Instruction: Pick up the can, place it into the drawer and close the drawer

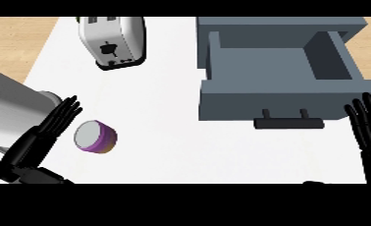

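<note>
While the white bench carries everything I need, the pick-up itself has not yet happened, so I judge I am at the very first step: getting hold of the can. Largest on the bench is the grey drawer, standing pulled out at the far right, its inside bare and its dark handle facing the near side. At the far left lies a silver toaster, which has no part in this job.

My left hand sits at the near left with its fingers straight and spread, holding nothing; the palm faces the can and stands just beside it, though I cannot tell whether any fingertip touches. My right hand rests at the right edge, fingers up and open, also holding nothing, near the drawer's front.

Smallest is the can, purple-sided with a pale top, standing upright, on the bench at the near left, well apart from the drawer.

Next I would need to curl my left fingers round the can's side, lift it, and carry it across to the right over the open drawer.
</note>
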